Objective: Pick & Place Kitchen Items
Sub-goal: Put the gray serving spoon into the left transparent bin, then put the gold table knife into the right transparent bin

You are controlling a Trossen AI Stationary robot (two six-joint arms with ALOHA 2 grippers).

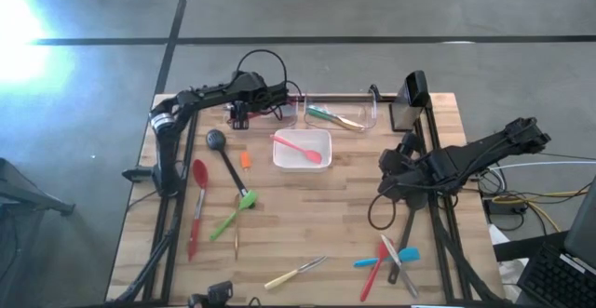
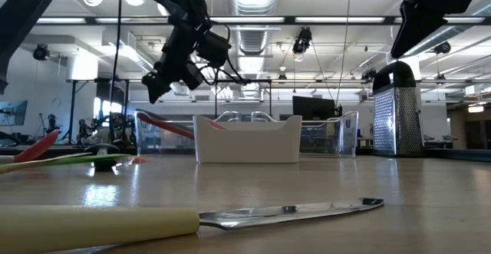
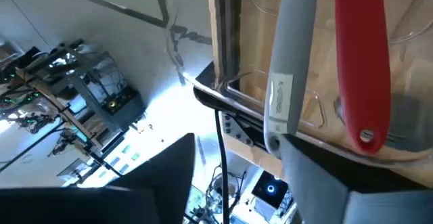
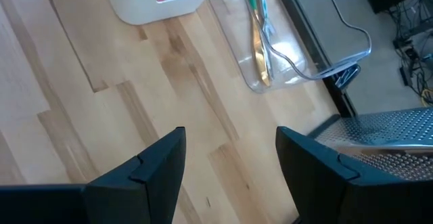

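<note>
Left tool [image 1: 279, 99] above bin [image 1: 291, 113] edge

Overhead, tabletop-level, two wrist views — all share table [image 1: 307, 206].

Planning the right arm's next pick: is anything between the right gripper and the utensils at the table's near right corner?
Nothing visible. The right gripper hangs open above bare table; the blue, red and grey utensils lie in the open toward the near edge. Only the arm's own dangling cable hangs beside that path.
</note>
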